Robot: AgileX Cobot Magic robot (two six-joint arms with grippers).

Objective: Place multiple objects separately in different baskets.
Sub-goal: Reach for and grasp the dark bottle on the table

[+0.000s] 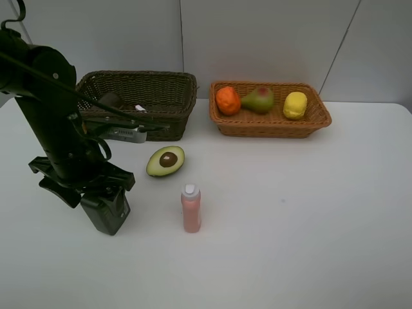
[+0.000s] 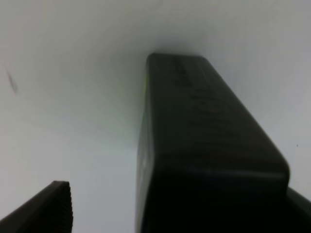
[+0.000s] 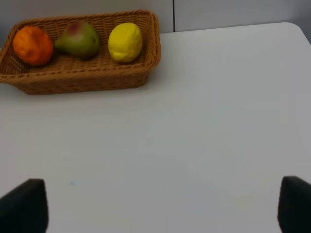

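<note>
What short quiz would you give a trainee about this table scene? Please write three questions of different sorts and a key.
1. True or false: the avocado half already lies inside the orange-tan basket.
2. How many fruits lie in that basket, and which ones?
3. Where is the small pink bottle?
A. inside a basket
B. on the bare table
C. held by a gripper

Key:
1. False. It lies on the table, in front of the baskets.
2. Three: orange, pear, lemon.
3. B
</note>
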